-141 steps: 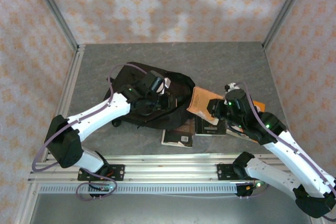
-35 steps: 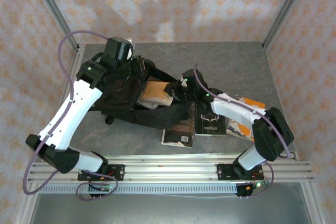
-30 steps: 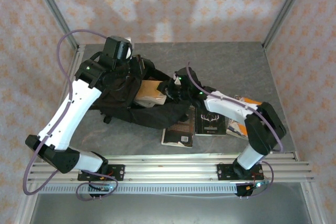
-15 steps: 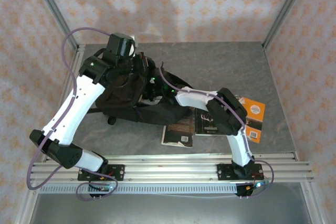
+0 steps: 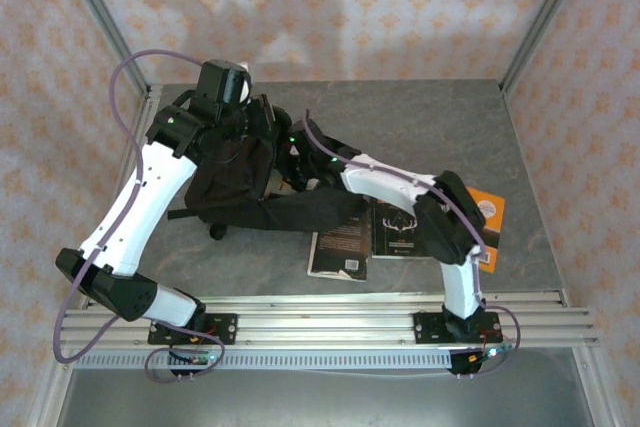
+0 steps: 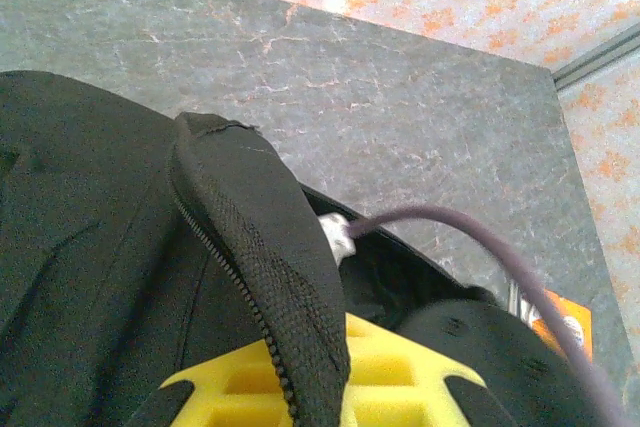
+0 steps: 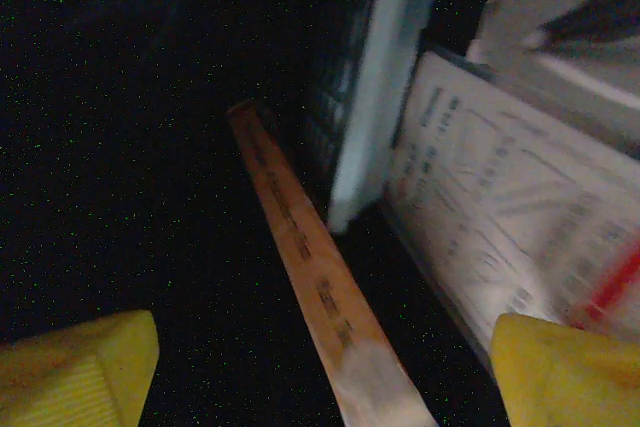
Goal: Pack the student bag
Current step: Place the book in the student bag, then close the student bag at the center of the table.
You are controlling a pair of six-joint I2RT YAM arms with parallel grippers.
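Observation:
The student bag (image 5: 225, 192) is a large black backpack lying at the table's centre left, mouth turned to the right. My left gripper (image 5: 258, 125) is shut on the bag's zip edge (image 6: 262, 277) and holds it lifted, the yellow fingers (image 6: 420, 387) pinching the fabric. My right gripper (image 5: 290, 160) reaches inside the bag's mouth. In the right wrist view its yellow fingertips (image 7: 80, 367) stand wide apart in the dark interior. An orange-brown book (image 7: 305, 282) lies between them, edge up and untouched. More books (image 7: 490, 227) lean to its right.
On the table right of the bag lie two black books (image 5: 342, 242) (image 5: 400, 227) and an orange book (image 5: 487, 225). The right arm's purple cable (image 6: 450, 222) crosses over the bag's mouth. An aluminium rail (image 5: 320, 322) runs along the near edge.
My right gripper pushed the orange-brown book deeper into the bag and opened, letting it go. The left gripper kept the bag's edge raised.

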